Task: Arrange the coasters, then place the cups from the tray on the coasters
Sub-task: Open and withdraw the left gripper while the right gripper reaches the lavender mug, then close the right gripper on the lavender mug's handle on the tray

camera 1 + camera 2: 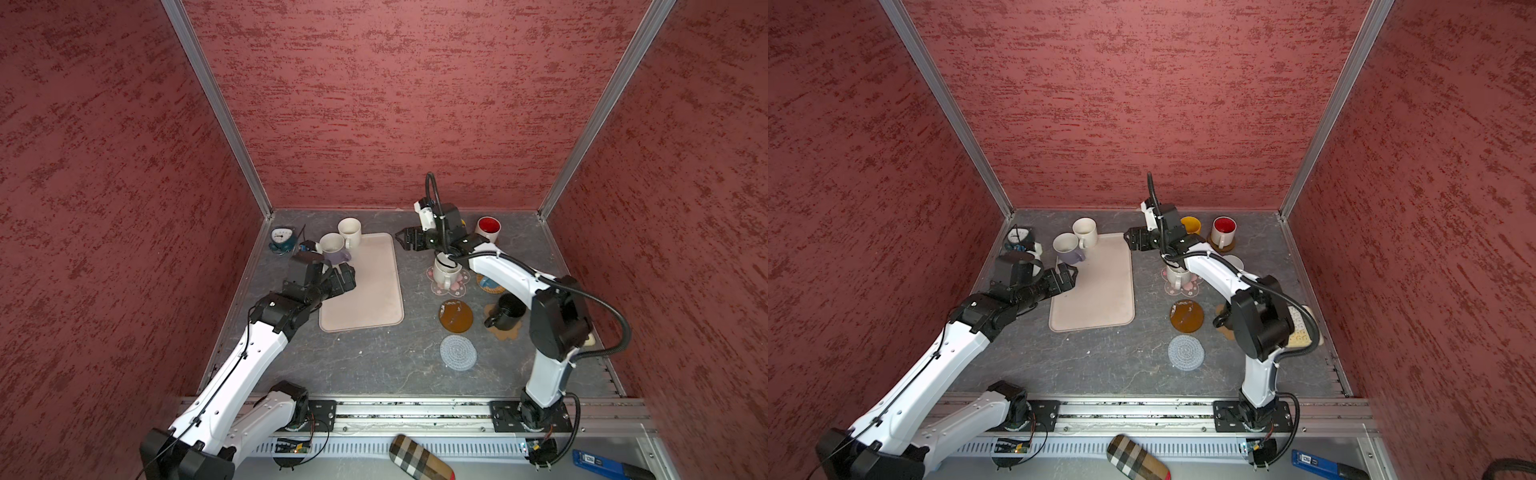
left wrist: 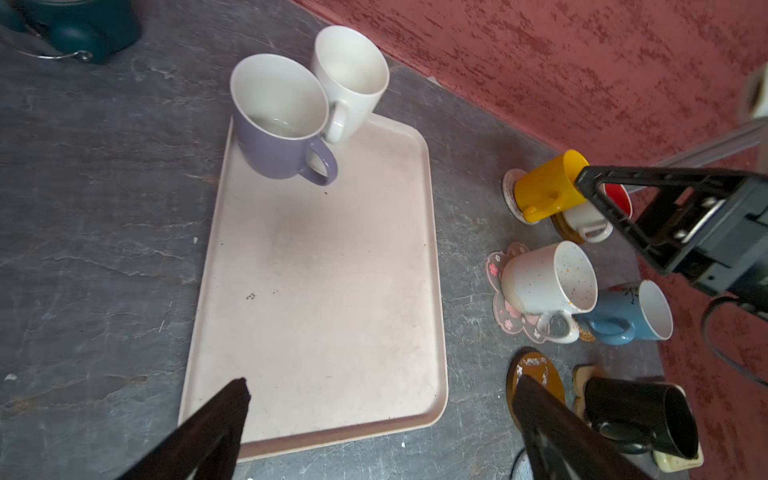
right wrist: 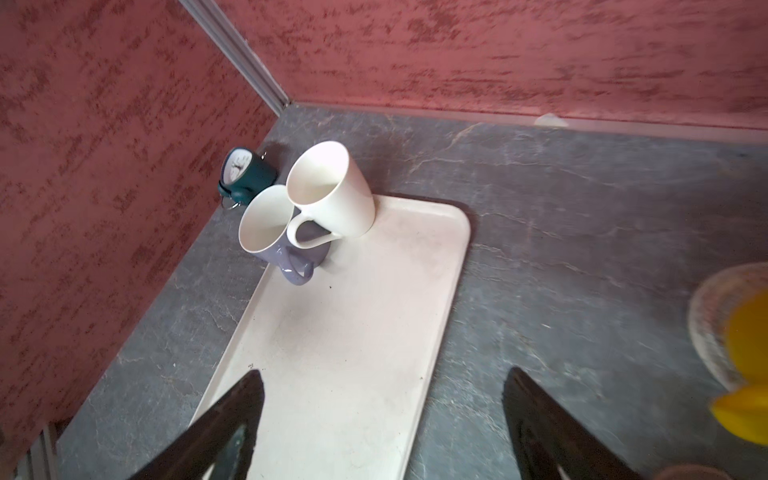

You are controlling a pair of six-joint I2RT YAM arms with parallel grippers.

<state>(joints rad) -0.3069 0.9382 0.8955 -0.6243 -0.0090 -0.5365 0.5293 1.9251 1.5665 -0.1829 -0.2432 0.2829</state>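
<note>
Left gripper (image 2: pixel 382 380) is spread wide open with nothing between its fingers, hanging over the left edge of the beige tray (image 1: pixel 374 299), left of centre in a top view. Right gripper (image 3: pixel 384 374) is wide open too and holds nothing. It sits just off the tray's upper right corner, one finger over the tray and one over the grey table (image 1: pixel 374 365). Only two cups are on the tray, a lavender mug (image 1: pixel 334 251) and a plain white mug (image 1: pixel 350 230), touching each other at its upper left corner. Over on the right, the yellow mug (image 1: pixel 1191 224), red-inside mug (image 1: pixel 488 229), blue mug (image 2: pixel 619 318) and black mug (image 1: pixel 505 309) each sit on a mat, and the speckled white mug (image 1: pixel 445 270) is on the pink flower coaster (image 2: pixel 505 307). A brown disc (image 1: pixel 456 316) and the grey-blue crochet coaster (image 1: pixel 458 352) are bare.
</note>
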